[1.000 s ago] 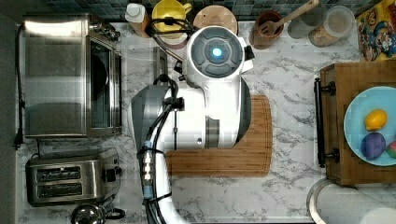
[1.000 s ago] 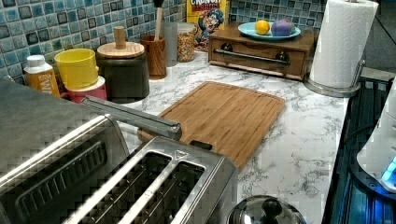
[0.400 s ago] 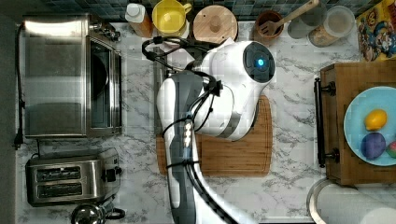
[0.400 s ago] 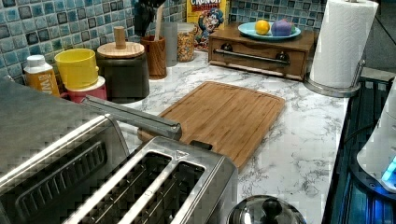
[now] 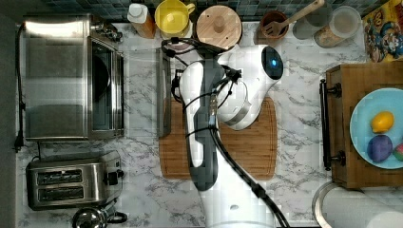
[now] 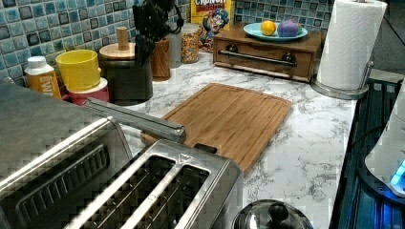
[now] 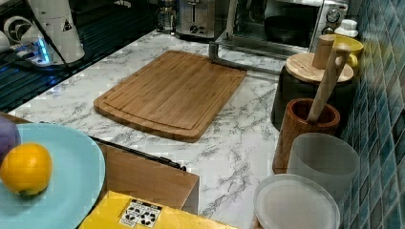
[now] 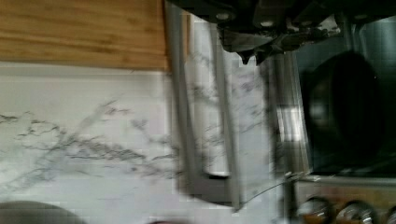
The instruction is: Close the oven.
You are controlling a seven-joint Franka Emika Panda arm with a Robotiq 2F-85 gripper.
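Observation:
The oven stands at the top view's left, steel with a dark inside. Its glass door lies open and flat, with the marble showing through it. The bar handle runs along the door's outer edge, next to the cutting board. In the left view my gripper hangs dark above the far end of the handle, in front of the canisters. In the wrist view the gripper is shut on nothing, over the door glass and apart from it. The right view has the oven at the back.
A bamboo cutting board lies beside the door handle. A two-slot toaster stands in front of the oven. A black canister with a wooden lid, a yellow cup and a bottle line the back wall. A paper towel roll stands at the left view's right.
The arm has lowered the gripper. The gripper has come into the left view near the canisters. The oven door stays open.

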